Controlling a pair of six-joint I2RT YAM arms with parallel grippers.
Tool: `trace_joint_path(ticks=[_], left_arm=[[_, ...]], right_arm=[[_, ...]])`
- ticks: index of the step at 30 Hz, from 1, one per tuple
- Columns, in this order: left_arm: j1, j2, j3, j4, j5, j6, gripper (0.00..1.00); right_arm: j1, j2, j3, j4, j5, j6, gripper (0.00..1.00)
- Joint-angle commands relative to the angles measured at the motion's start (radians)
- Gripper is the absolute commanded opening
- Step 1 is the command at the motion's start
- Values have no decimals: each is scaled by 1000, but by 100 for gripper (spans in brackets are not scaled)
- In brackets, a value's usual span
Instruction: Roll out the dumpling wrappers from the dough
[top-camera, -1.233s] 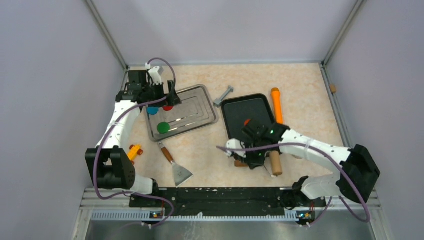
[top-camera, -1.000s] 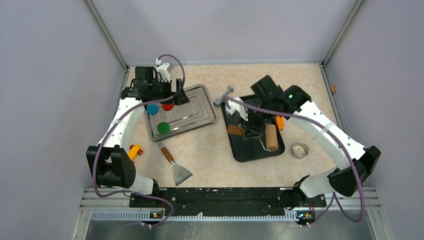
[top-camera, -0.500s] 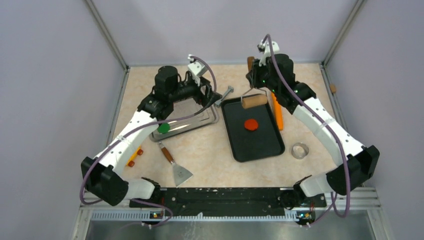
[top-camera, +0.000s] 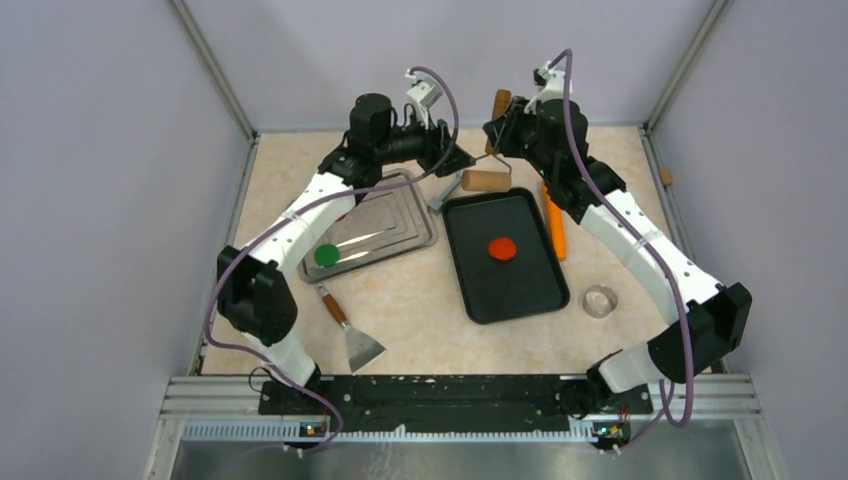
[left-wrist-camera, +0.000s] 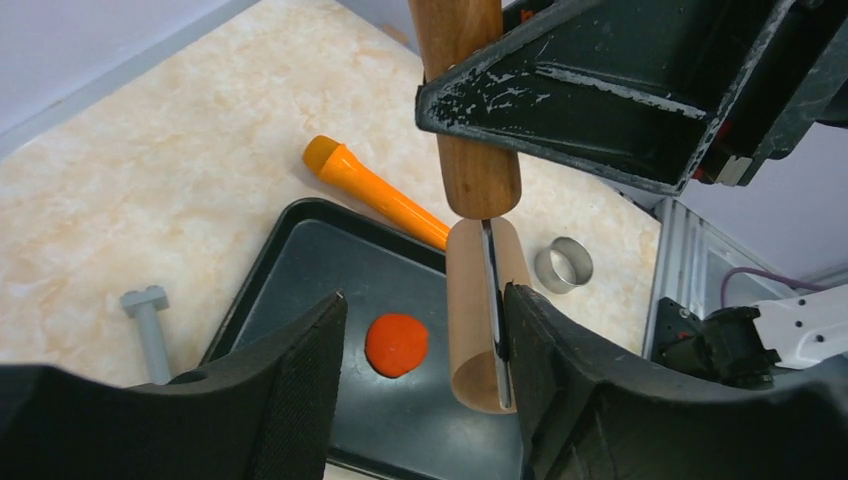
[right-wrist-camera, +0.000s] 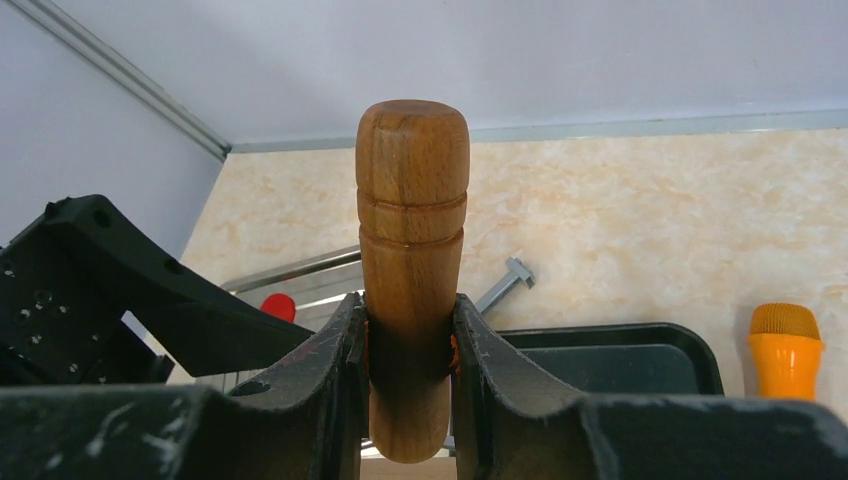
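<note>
My right gripper (top-camera: 508, 128) is shut on the wooden handle (right-wrist-camera: 411, 250) of a small dough roller and holds it in the air above the far end of the black tray (top-camera: 530, 290). The roller's drum (top-camera: 487, 180) hangs below the handle. A flat red dough disc (top-camera: 501, 249) lies in the middle of the tray. My left gripper (top-camera: 452, 163) is open at the drum. In the left wrist view the drum (left-wrist-camera: 475, 310) sits between my open fingers, against the right finger (left-wrist-camera: 560, 390), with the red disc (left-wrist-camera: 396, 344) below.
A silver tray (top-camera: 400, 235) on the left holds a green dough disc (top-camera: 326, 255); a red piece (right-wrist-camera: 278, 304) shows there too. An orange toy microphone (top-camera: 553, 222) lies right of the black tray. A metal ring cutter (top-camera: 600, 300), a scraper (top-camera: 352, 335) and a grey bolt (top-camera: 440, 198) lie on the table.
My right arm has lifted the roller from in front of the black tray and carried it to the far end. My left arm has swung from the silver tray over to the roller's drum.
</note>
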Motion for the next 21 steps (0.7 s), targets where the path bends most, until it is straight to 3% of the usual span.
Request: trace_joint_path(ticks=[1, 9, 16, 21], left_arm=[[2, 32, 84, 17, 63, -55, 59], [0, 122, 173, -114, 127, -21, 40], [-18, 200, 244, -182, 155, -5, 42], [-36, 255, 315, -294, 155, 56, 31]], right_arm=[[5, -8, 50, 90, -20, 37, 0], [5, -22, 13, 109, 4, 13, 0], [6, -36, -26, 121, 21, -5, 0], [5, -44, -45, 117, 60, -3, 0]])
